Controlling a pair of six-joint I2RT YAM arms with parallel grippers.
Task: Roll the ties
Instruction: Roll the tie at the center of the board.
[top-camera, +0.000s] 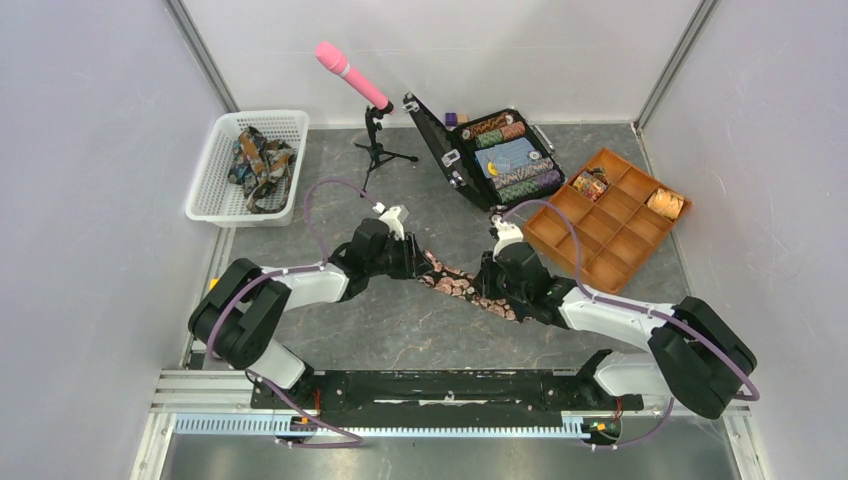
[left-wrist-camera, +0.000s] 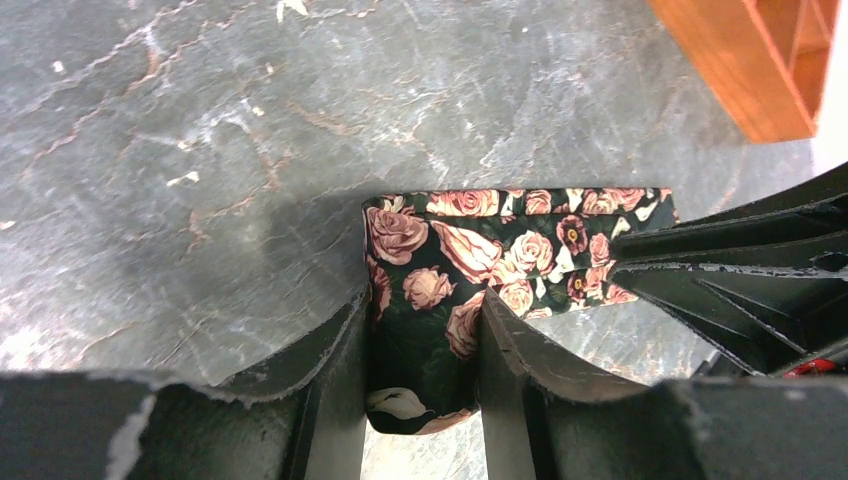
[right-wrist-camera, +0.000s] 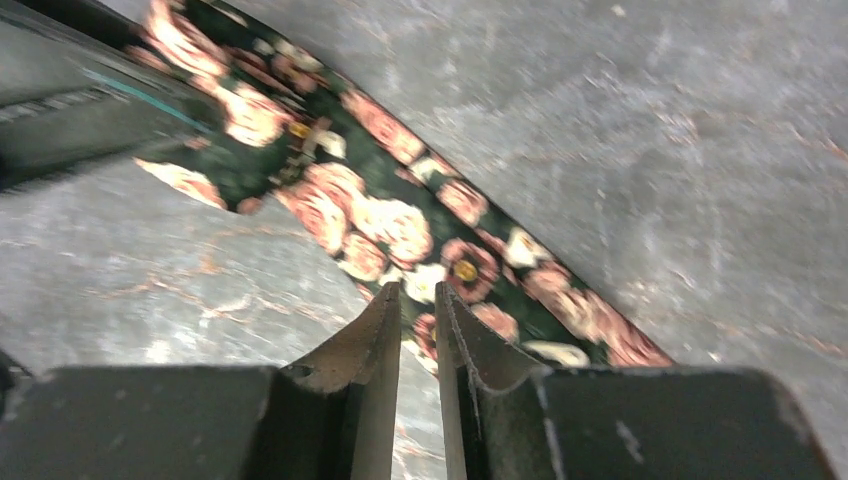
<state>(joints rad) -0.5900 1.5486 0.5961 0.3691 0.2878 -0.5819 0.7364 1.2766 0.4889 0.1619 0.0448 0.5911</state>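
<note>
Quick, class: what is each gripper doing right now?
Left gripper: closed on the folded end of the rose-print tie.
Right gripper: jaws nearly together at that tie's edge; grip cannot be told.

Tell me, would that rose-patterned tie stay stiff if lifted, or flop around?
Probably floppy: the tie folds sharply where the left end effector pinches it. Likely light, since it looks like thin, flat fabric. Lying flat on the table, it seems unlikely to roll by itself.
</note>
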